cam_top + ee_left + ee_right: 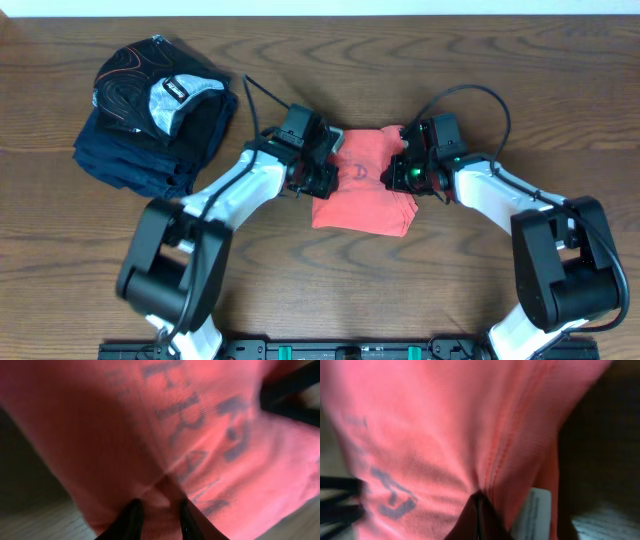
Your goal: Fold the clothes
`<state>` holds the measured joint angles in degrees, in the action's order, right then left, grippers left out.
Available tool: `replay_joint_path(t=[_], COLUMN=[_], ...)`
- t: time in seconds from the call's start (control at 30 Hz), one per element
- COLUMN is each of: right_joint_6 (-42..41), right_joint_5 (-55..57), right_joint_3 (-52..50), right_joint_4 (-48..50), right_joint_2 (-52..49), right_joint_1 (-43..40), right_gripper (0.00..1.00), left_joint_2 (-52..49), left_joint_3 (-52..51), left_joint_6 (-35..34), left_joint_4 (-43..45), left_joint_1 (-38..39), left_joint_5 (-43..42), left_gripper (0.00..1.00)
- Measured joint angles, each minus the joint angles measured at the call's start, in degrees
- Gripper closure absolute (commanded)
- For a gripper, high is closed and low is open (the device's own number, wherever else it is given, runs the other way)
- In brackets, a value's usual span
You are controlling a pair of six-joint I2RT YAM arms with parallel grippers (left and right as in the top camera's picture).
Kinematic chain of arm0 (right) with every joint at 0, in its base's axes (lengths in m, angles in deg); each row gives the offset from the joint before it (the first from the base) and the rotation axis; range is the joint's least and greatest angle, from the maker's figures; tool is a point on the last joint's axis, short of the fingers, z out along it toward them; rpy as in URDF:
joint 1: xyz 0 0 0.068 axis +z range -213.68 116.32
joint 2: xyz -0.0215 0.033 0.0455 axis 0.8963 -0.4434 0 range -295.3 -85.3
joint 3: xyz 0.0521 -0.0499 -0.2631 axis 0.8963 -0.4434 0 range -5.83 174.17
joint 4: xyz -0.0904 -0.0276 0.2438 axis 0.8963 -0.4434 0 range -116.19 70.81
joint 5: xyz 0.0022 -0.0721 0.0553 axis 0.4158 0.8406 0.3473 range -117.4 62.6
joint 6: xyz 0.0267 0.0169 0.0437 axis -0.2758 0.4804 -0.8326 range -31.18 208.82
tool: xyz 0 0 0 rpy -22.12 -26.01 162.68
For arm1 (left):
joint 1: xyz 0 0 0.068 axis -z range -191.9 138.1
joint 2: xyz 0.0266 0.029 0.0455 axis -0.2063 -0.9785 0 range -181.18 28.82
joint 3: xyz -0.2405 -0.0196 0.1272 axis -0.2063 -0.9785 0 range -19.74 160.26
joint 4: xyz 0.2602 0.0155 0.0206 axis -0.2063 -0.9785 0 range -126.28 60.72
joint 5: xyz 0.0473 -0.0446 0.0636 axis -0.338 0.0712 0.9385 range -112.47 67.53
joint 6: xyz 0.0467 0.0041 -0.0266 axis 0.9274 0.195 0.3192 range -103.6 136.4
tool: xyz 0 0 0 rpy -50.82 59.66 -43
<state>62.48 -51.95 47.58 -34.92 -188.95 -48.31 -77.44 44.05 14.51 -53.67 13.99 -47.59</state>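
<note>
The clothes, a coral-red T-shirt [362,190], lie partly folded into a small rectangle at the table's middle, dark lettering showing. My left gripper [326,166] is at its left edge and my right gripper [401,170] at its right edge. In the left wrist view the shirt [200,425] fills the frame, and the left gripper [159,510] has its dark fingers part open over the cloth. In the right wrist view the right gripper [479,499] is shut tight on a seam of the shirt [430,425], beside the white care label [536,512].
A pile of folded navy and black garments [150,140] with a grey-white patterned piece [165,95] on top sits at the back left. Bare wooden table [560,90] surrounds the shirt. Black cables arc over both arms.
</note>
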Motion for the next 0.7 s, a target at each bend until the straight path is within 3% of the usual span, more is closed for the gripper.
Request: replay_joint_path(t=[0.17,0.37,0.53,0.7], right_joint_6=[-2.60,7.06,12.22,9.51], right_joint_5=[5.01,10.80,7.28,2.89], right_joint_3=[1.55,-0.07,-0.74,-0.66], right_joint_4=[-9.25,-13.51,-18.01,-23.71], right_joint_2=[1.70,7.13,17.97,25.16], right_joint_1=[-0.09,-1.38,-1.88,-1.51], right_gripper=[0.98,0.95,0.97,0.99], left_joint_2=[-0.50,0.79,9.35,17.59], left_joint_3=[0.98,0.72,0.28,0.31], left_joint_6=[0.13,-0.02,-0.20,-0.46], left_joint_4=[-3.98,-8.37,-9.40,-8.55], left_joint_1=[-0.04,0.04,0.04,0.04], left_joint_5=[-1.05,-0.39,0.00,-0.02], left_gripper=[0.66,0.50,0.35,0.33])
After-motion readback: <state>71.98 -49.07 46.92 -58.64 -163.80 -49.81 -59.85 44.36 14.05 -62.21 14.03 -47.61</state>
